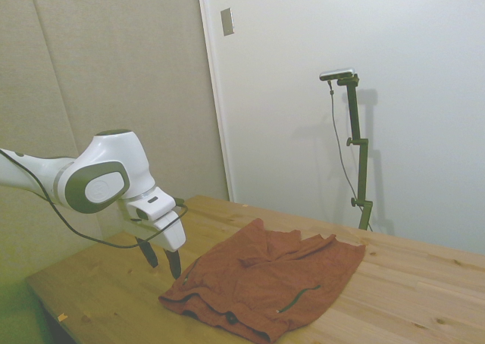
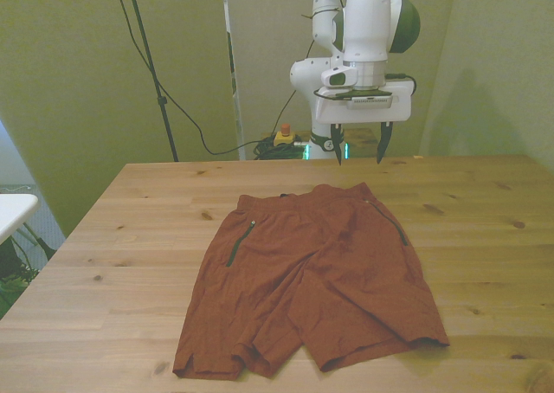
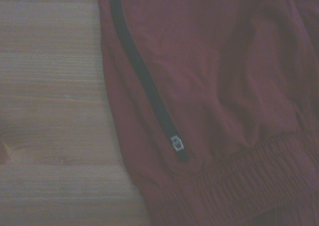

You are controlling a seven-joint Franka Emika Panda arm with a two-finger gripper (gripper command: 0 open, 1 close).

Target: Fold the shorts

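Note:
The rust-orange shorts lie spread flat on the wooden table, waistband at the far side and both legs toward the near edge. A dark pocket line runs down the side at the front view's left. My gripper hangs open and empty above the waistband end, clear of the cloth. From the side, the gripper sits well above the table beside the shorts, at their left edge. Up close, the wrist view shows the shorts, a dark zip line, the gathered waistband and bare wood.
Bare wood surrounds the shorts on all sides, widest at the front view's left. A white surface stands off the table at the front view's left. Cables and a small red-and-yellow button box lie behind the table's far edge.

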